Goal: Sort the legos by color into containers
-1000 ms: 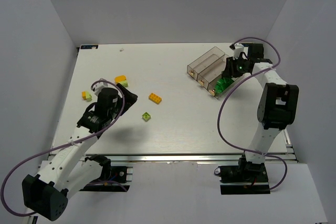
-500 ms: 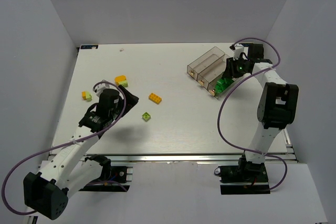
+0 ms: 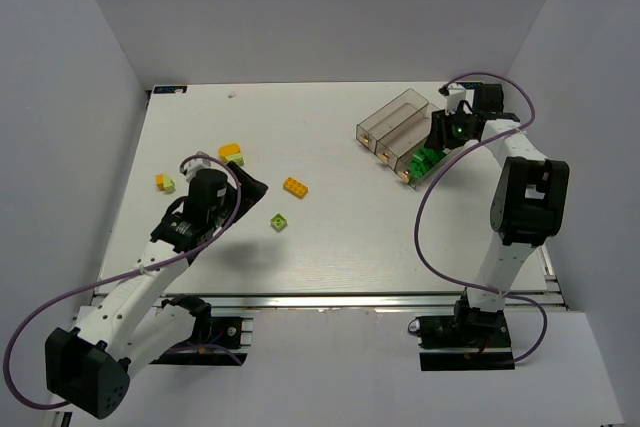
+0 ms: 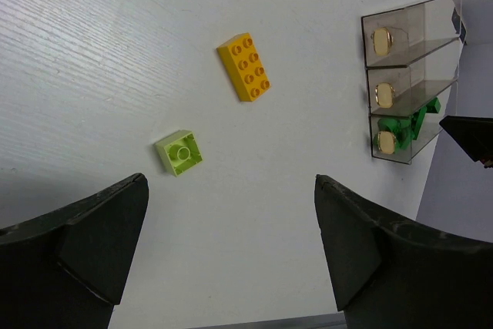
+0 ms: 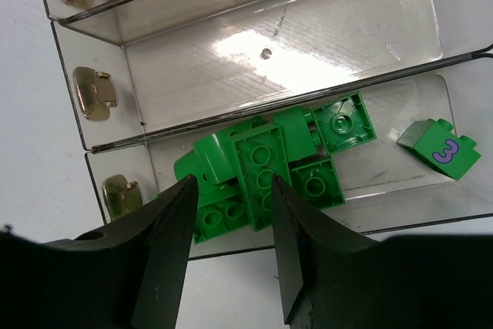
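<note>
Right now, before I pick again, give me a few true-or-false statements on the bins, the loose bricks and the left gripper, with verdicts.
1. The dark green legos in view all lie in one end bin. True.
2. The middle bin holds orange bricks. False: it is empty.
3. The left gripper is open and holds nothing. True.
4. The table has no bricks on it. False: an orange brick and a lime brick lie there, among others.
</note>
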`<move>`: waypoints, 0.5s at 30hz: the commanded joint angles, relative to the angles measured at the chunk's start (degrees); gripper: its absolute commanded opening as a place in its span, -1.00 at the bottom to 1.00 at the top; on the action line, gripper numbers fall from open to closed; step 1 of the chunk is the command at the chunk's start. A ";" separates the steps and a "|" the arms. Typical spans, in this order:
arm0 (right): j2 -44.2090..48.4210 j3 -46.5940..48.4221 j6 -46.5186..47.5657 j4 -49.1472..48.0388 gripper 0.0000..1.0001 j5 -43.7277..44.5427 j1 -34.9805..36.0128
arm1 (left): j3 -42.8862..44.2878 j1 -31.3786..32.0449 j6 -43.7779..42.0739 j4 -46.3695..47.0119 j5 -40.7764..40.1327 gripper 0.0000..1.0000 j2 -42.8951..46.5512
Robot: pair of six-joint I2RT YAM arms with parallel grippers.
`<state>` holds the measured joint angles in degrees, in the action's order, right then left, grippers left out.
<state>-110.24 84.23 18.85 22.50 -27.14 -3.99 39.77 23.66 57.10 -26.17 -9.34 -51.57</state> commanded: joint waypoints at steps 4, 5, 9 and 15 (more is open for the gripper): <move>1.42 1.91 1.01 0.00 0.00 -1.07 -0.58 | -1.18 -0.46 -0.41 2.79 3.27 0.96 -0.37; 1.86 1.82 1.62 0.00 0.02 -2.12 -0.49 | -1.36 -0.46 -0.76 3.06 3.80 0.96 -0.63; 5.72 1.38 6.53 0.26 0.75 -6.87 -0.49 | -2.59 -0.46 -1.03 3.85 6.53 0.96 -2.21; 14.68 -7.04 13.77 -6.04 0.79 -15.05 -0.49 | -3.03 -0.46 1.08 2.80 8.46 0.95 -5.38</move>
<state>-102.15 80.62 28.23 21.23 -35.64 -4.19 36.86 23.57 57.14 -23.44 -2.85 -56.25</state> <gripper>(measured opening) 0.893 0.975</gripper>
